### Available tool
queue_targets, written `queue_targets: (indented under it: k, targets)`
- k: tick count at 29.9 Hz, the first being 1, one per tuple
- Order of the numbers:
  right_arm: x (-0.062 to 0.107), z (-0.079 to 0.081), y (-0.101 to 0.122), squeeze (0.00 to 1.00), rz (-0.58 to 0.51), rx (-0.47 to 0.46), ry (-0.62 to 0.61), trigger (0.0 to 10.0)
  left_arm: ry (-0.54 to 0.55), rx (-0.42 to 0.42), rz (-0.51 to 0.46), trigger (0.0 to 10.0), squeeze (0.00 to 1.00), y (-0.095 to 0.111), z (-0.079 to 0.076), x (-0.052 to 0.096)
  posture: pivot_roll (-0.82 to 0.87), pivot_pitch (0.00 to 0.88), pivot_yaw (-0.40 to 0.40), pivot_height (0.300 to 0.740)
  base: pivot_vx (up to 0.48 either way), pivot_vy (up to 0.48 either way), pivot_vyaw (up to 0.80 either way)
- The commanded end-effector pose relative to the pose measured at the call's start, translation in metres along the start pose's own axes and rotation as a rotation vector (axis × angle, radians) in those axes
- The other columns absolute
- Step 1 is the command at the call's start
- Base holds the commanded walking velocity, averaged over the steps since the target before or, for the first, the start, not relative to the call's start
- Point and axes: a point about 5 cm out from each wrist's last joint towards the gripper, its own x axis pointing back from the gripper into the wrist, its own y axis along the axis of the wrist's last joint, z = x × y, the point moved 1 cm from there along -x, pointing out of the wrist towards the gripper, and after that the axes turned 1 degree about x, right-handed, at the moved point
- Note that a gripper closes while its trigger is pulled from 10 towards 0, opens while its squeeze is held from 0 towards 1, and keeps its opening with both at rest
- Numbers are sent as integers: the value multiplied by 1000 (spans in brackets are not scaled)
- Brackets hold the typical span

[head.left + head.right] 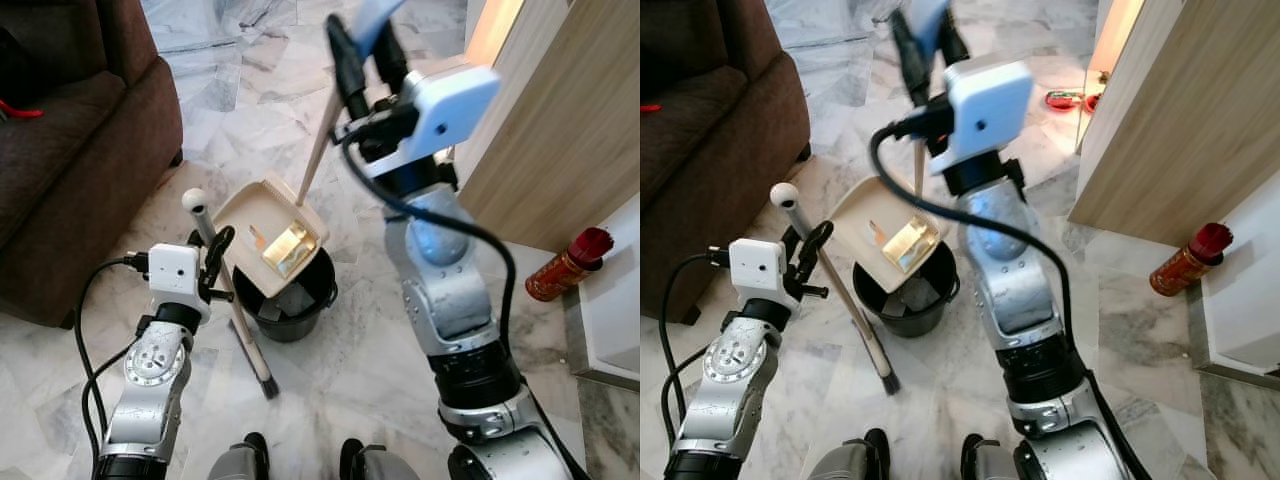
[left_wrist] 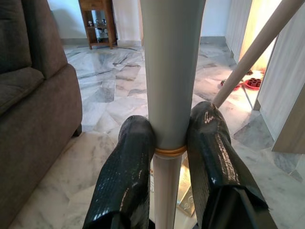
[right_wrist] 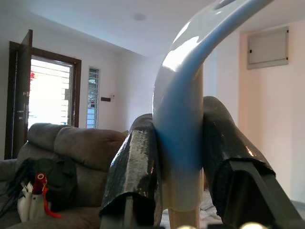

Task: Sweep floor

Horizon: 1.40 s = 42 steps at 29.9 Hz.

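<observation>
Flanking bin [image 1: 290, 300] — sofa [image 1: 70, 150], spray can [image 1: 565, 265]

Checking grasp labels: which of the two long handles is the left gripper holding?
The broom handle, grey with a round white knob; the left gripper clamps it. The dustpan handle is beige wood, held higher.

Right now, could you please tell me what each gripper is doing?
Left gripper: closed on the broom handle.
Right gripper: closed on the dustpan handle, tipping the dustpan over the bin.
</observation>
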Motion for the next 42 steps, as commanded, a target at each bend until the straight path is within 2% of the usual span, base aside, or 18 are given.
queue_targets:
  k: [1,11,17,24,28,31,32,34,35,36,38,42]
  targets:
    - [-2,6,34,0,-177,44,24,10000,-12,-11,-45,10000,0,9,-1,0,2,238,-19,740,0,0,0]
    - [0,13,40,0,-214,76,24,10000,-25,-15,-45,10000,0,9,-3,0,6,238,-20,740,0,0,0]
    - [2,23,45,0,-251,137,85,10000,-32,-14,-43,10000,0,9,-4,0,3,237,-20,740,0,0,0]
    - [5,30,46,0,-270,167,121,10000,-36,-15,-42,10000,0,9,-4,0,4,238,-21,740,0,0,0]
    - [4,26,43,0,-249,159,87,10000,-38,-14,-40,10000,0,8,-5,0,5,238,-20,740,0,0,0]
    - [1,13,37,0,-207,172,14,10000,-42,-13,-38,10000,0,8,-5,0,4,237,-20,740,0,0,0]
    - [1,13,37,0,-207,172,14,10000,-42,-13,-38,10000,0,8,-5,0,4,237,-20,740,0,0,0]
    - [0,11,36,0,-205,206,12,10000,-43,-13,-37,10000,0,8,-6,0,4,238,-21,740,0,0,0]
    - [0,7,33,0,-195,265,12,10000,-44,-15,-37,10000,0,8,-6,0,5,237,-21,740,0,0,0]
    - [0,5,31,0,-189,282,8,10000,-44,-16,-37,10000,0,8,-6,0,5,237,-21,740,0,0,0]
    - [-1,-7,25,0,-149,332,-40,10000,-45,-17,-37,10000,0,7,-6,0,5,236,-21,740,0,0,0]
    - [-3,-19,17,0,-94,405,-83,10000,-46,-17,-36,10000,0,7,-6,0,3,236,-20,740,0,0,0]
